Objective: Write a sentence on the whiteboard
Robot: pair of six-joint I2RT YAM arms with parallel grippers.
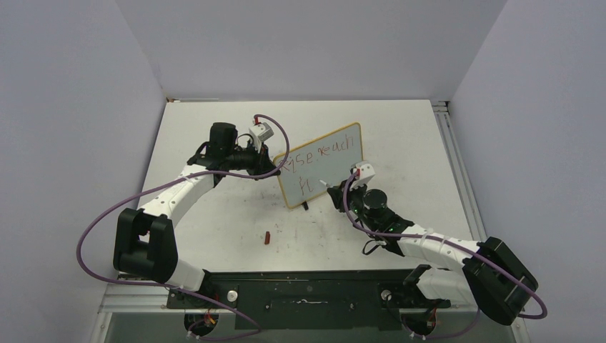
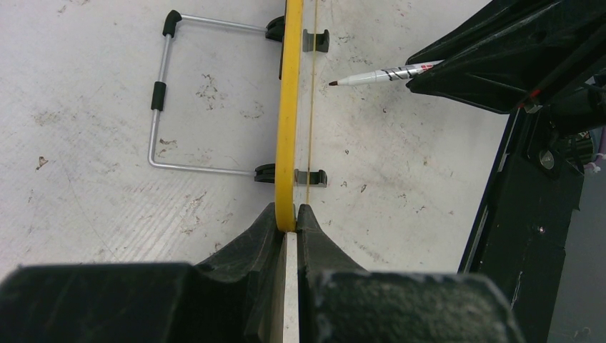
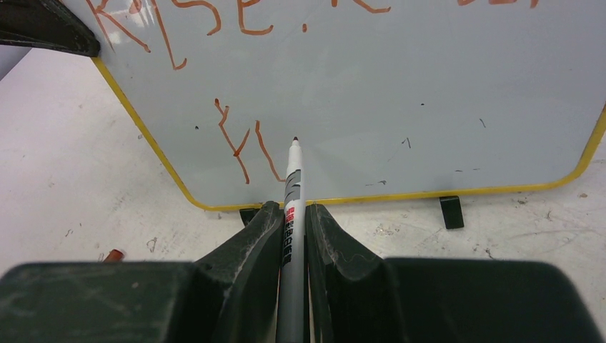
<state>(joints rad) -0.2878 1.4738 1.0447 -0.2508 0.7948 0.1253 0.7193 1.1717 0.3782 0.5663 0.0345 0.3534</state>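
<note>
The whiteboard (image 1: 336, 161) with a yellow frame stands upright mid-table. My left gripper (image 1: 275, 170) is shut on its left edge; the left wrist view shows the frame (image 2: 289, 114) edge-on between my jaws (image 2: 288, 212). The sentence (image 1: 320, 151) reads "Ryse reach" on the top line, with a "Y" and one stroke below (image 3: 243, 143). My right gripper (image 1: 336, 190) is shut on a white marker (image 3: 291, 207). Its tip (image 3: 294, 139) points at the board beside the lower letters; it also shows in the left wrist view (image 2: 386, 74), a little off the board face.
A small red marker cap (image 1: 266, 236) lies on the table in front of the board and shows at the left of the right wrist view (image 3: 113, 254). The board's wire stand (image 2: 179, 93) rests behind it. Walls enclose the table on three sides.
</note>
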